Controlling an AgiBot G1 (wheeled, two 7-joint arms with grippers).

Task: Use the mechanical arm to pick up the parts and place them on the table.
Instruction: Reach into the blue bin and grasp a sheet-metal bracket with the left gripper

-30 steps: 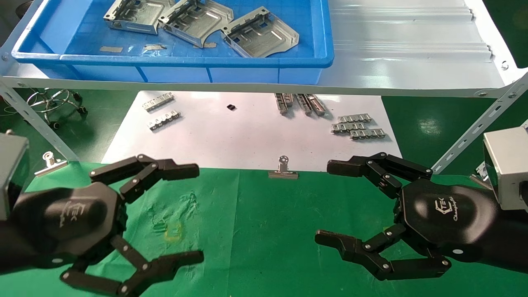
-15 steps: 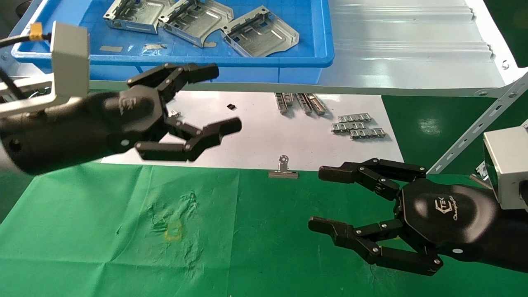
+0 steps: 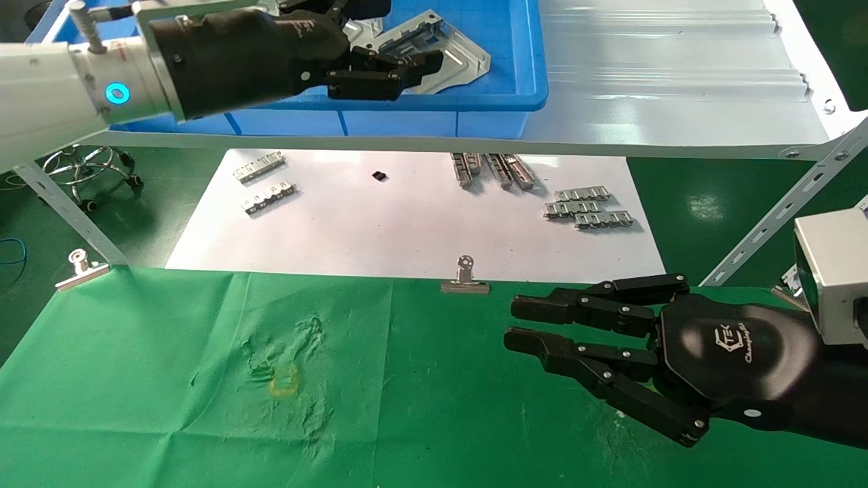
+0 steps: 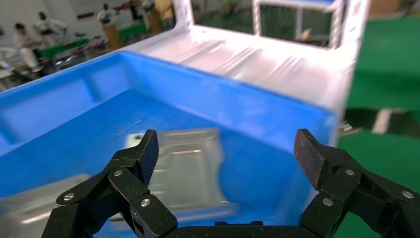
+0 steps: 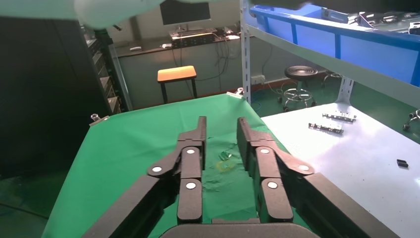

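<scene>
**Observer:** How much room have you got around the claw?

**Operator:** My left gripper (image 4: pixel 225 148) is up over the blue bin (image 3: pixel 515 68) on the metal shelf (image 3: pixel 678 81). Its fingers (image 4: pixel 141 153) are spread wide with nothing between them. The bin's far wall runs just beyond the fingertips, and the bare shelf carries on past that wall. The bin floor below the claw has open blue room on either side.

**Observer:** And the parts?

**Operator:** One part (image 4: pixel 190 163) lies flat on the bin floor, directly under the open span and nearer one finger. From the head camera I see a part (image 3: pixel 451 54) poking out just beyond the fingertips: silver stamped sheet metal, folded edges, slots, one curved notch. Any others are hidden behind my arm (image 3: pixel 41 108), whose white sleeve shows a blue glowing ring.

**Observer:** Where's the other arm?

**Operator:** My right gripper (image 3: pixel 522 322) hangs high over the table (image 3: pixel 169 407), fingers drawn nearly together, only a narrow gap, holding nothing. The green cloth stretches away wrinkled from its fingertips, with a faint yellow mark (image 3: pixel 285 379). Beyond the cloth edge, binder clips (image 3: pixel 465 278) and then a white sheet (image 3: pixel 380 224) carrying small linked strips (image 3: pixel 588 209).

**Observer:** Any writing?

**Operator:** A white logo (image 3: pixel 736 342) on the right hand's back; I can't read the lettering.
</scene>
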